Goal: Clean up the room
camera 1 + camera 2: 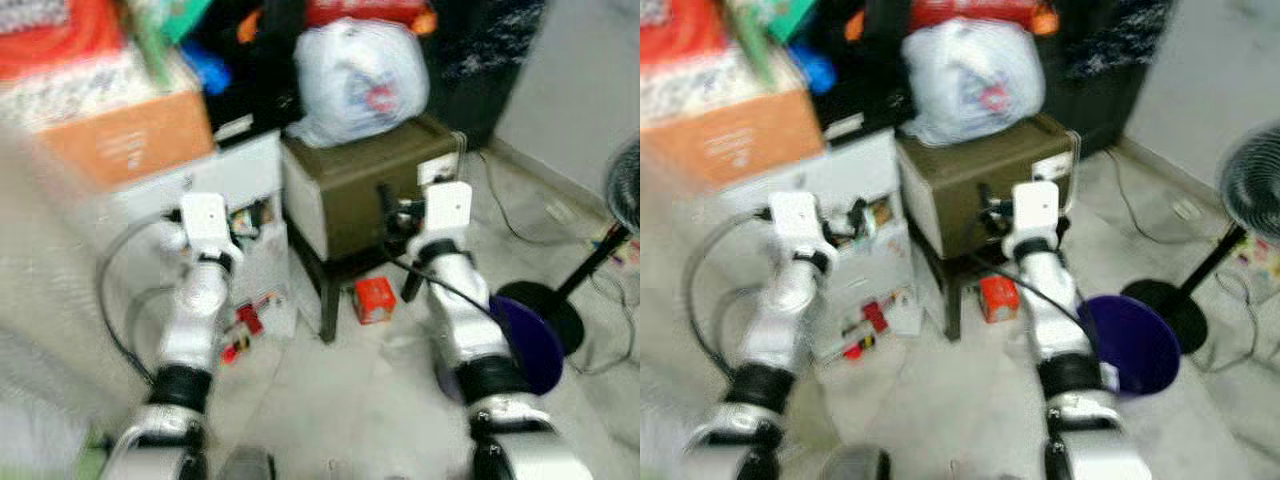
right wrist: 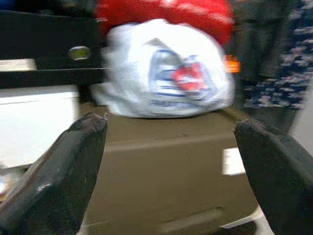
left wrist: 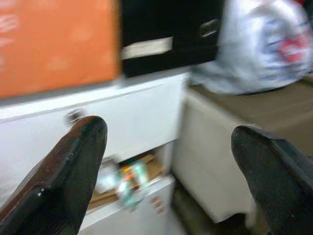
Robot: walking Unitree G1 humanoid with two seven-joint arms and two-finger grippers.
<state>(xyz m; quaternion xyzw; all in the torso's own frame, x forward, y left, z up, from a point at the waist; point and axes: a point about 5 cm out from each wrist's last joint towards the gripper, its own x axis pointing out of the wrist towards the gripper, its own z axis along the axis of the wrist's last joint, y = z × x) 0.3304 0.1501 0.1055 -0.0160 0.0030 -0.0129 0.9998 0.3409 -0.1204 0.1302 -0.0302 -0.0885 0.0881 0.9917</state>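
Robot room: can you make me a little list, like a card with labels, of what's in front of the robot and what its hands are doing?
Place: cluttered room corner, pictures blurry
Left hand: open, raised toward the white drawers
Right hand: open, raised toward the brown box
On the brown box: white plastic bag
On the floor: small red box, purple bowl beside the right arm, fan stand
On the drawers: orange box
Held: nothing

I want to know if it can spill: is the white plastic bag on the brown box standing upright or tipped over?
Upright: the white plastic bag sits bulging on top of the brown box. Whether its mouth is tied, the blur hides.
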